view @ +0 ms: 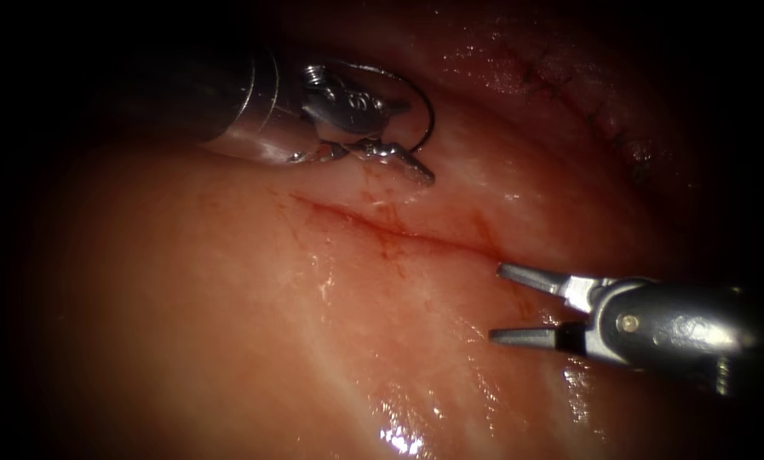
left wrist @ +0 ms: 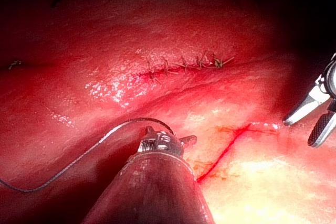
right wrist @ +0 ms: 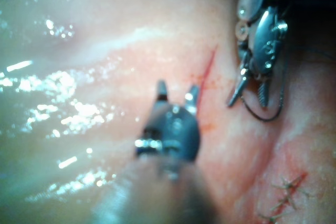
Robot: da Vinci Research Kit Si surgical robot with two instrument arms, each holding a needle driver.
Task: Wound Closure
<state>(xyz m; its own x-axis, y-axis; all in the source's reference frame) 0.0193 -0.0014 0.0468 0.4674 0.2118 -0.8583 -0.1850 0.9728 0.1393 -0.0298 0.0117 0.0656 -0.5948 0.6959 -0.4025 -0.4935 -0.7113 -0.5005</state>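
Needle loose at open left tool [view: 399,158] | right tool [view: 502,302] open, empty

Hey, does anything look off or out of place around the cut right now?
Nothing stands out. The cut in the tissue lies open and unstitched, with faint red fluid along it. The right tool hovers open and empty; the left tool is open at the needle.

The endoscope looks down from above and in front at the tissue [view: 228,341], close, with the cut [view: 390,230] mid-frame. Each wrist view looks along its own shaft from very near: the left gripper [left wrist: 178,142], the right gripper [right wrist: 176,95]. All three share the cut [left wrist: 226,148] [right wrist: 207,66].
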